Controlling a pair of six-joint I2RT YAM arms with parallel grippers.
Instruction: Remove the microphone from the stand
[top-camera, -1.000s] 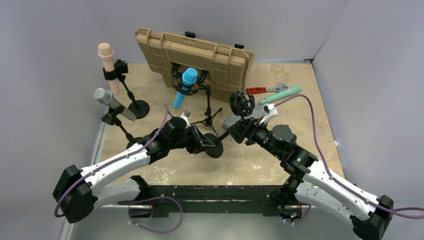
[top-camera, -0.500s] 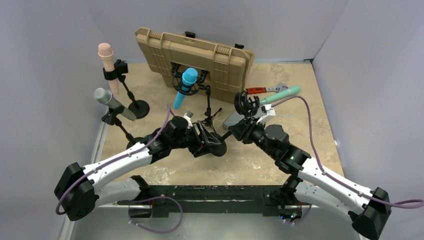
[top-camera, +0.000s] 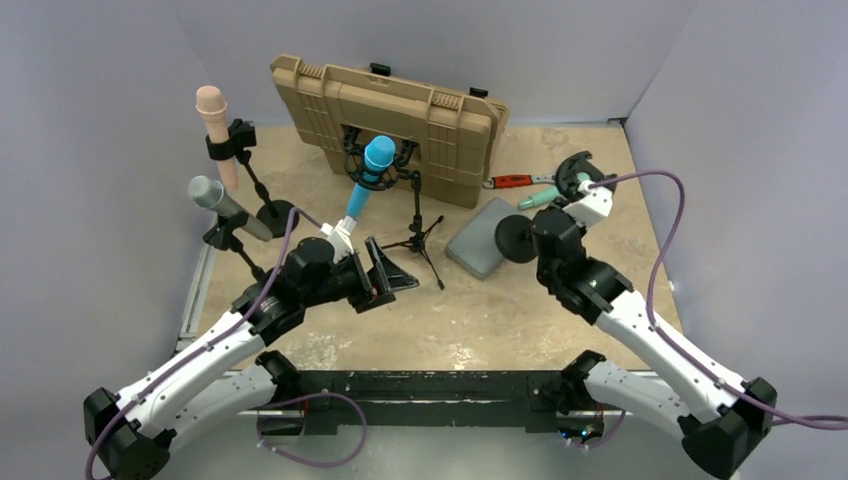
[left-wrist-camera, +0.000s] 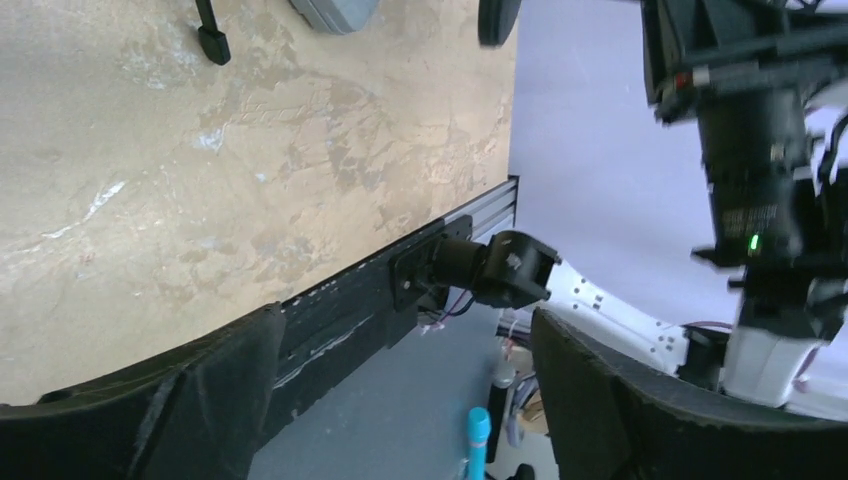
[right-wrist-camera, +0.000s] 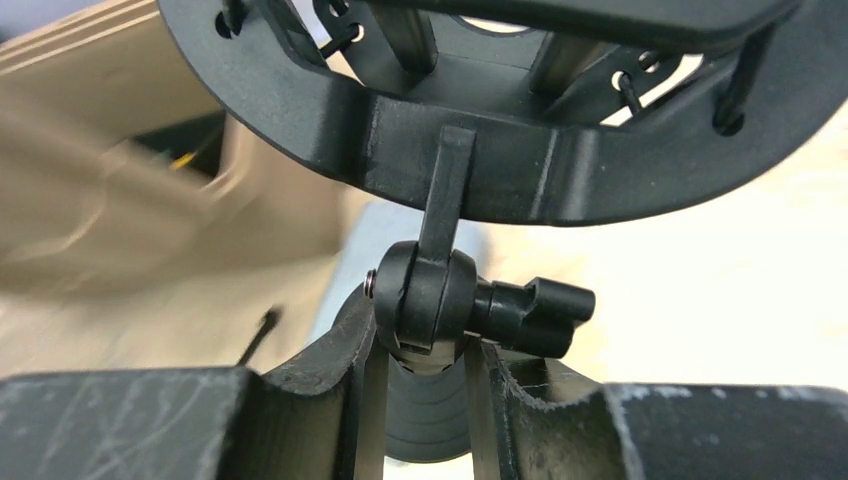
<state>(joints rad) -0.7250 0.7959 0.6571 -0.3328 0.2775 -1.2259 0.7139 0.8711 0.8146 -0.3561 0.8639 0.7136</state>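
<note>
My right gripper (top-camera: 566, 190) (right-wrist-camera: 425, 350) is shut on the stem of a black stand, just under the swivel joint. The stand's ring-shaped shock mount (top-camera: 577, 167) (right-wrist-camera: 480, 150) is empty. Its round base (top-camera: 514, 240) hangs off the table. A teal microphone (top-camera: 541, 197) lies on the table beside the mount, partly hidden by my wrist. My left gripper (top-camera: 384, 271) (left-wrist-camera: 405, 330) stands open and empty near the tripod's feet. A blue microphone (top-camera: 372, 170) sits in a shock mount on that tripod (top-camera: 417, 238).
A tan hard case (top-camera: 390, 105) leans at the back. A pink microphone (top-camera: 214, 120) and a grey microphone (top-camera: 222, 203) stand on stands at the left. A grey pad (top-camera: 478, 248) lies mid-table. A red-handled wrench (top-camera: 512, 181) lies near the teal microphone.
My left gripper has let go of the stand's round base, opened and drawn back to the left. My right gripper closed on the stem and carried the stand to the back right.
</note>
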